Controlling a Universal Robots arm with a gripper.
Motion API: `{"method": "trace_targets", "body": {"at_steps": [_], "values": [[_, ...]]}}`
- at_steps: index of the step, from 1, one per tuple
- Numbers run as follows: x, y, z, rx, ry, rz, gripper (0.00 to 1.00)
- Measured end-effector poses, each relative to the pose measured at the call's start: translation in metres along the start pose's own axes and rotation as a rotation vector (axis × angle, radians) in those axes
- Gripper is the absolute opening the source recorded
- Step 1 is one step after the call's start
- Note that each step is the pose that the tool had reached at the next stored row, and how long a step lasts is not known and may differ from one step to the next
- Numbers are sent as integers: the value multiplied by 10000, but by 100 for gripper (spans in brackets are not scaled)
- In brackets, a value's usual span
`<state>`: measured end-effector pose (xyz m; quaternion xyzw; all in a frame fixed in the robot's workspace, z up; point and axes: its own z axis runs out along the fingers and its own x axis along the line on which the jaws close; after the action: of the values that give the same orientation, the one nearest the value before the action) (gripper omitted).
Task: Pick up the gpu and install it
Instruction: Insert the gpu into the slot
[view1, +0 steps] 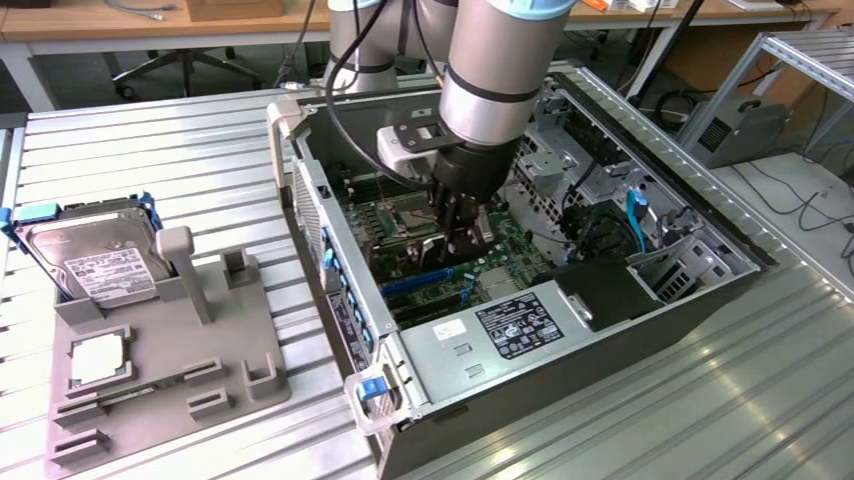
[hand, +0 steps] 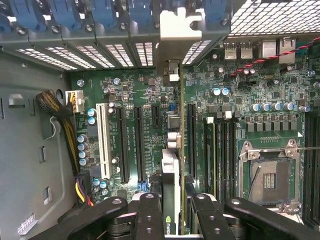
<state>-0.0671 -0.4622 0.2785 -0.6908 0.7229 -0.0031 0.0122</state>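
Exterior view: the black gripper (view1: 454, 232) on the grey arm reaches into the open black computer case (view1: 574, 420), over the green motherboard (view1: 400, 215). What it carries is hidden behind it.

Wrist view: black fingers (hand: 149, 212) pinch the thin black gpu card (hand: 170, 165), seen edge-on above the long black slots (hand: 123, 145). Its silver bracket (hand: 176, 30) meets the case's rear openings. Whether it is seated is unclear.

Computer case (view1: 441, 350) on desk (view1: 174, 140), exterior view's right. Tray (view1: 240, 340) at exterior view's left, beside case. Hard drive (view1: 94, 255) stands in tray; chip (view1: 96, 360) in front of it. End effector (view1: 461, 235) inside case, gpu (hand: 171, 170) between its fingers, edge-on over motherboard (hand: 150, 100), CPU socket (hand: 270, 175) beside.
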Motion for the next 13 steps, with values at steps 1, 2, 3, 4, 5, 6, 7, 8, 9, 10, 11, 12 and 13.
{"method": "trace_targets", "body": {"at_steps": [1, 2, 3, 4, 5, 6, 7, 8, 9, 10, 11, 12, 13], "values": [[0, 4, 0, 0, 0, 2, 27], [0, 9, 0, -1, 1, 1, 27], [1, 14, 0, -1, 1, 0, 27], [1, 22, 0, 0, 0, 0, 27], [1, 27, 0, -1, 0, 1, 27], [1, 30, 0, 0, 0, 0, 27], [2, 34, 0, 0, 0, 0, 27], [2, 38, 0, 0, 0, 0, 27], [2, 49, 0, -1, 0, 0, 27], [3, 53, 0, 0, 0, 0, 27], [3, 57, 0, 0, 0, 0, 27], [3, 63, 1, 0, 0, 0, 27], [4, 66, 4, 0, -1, -1, 27]]}}
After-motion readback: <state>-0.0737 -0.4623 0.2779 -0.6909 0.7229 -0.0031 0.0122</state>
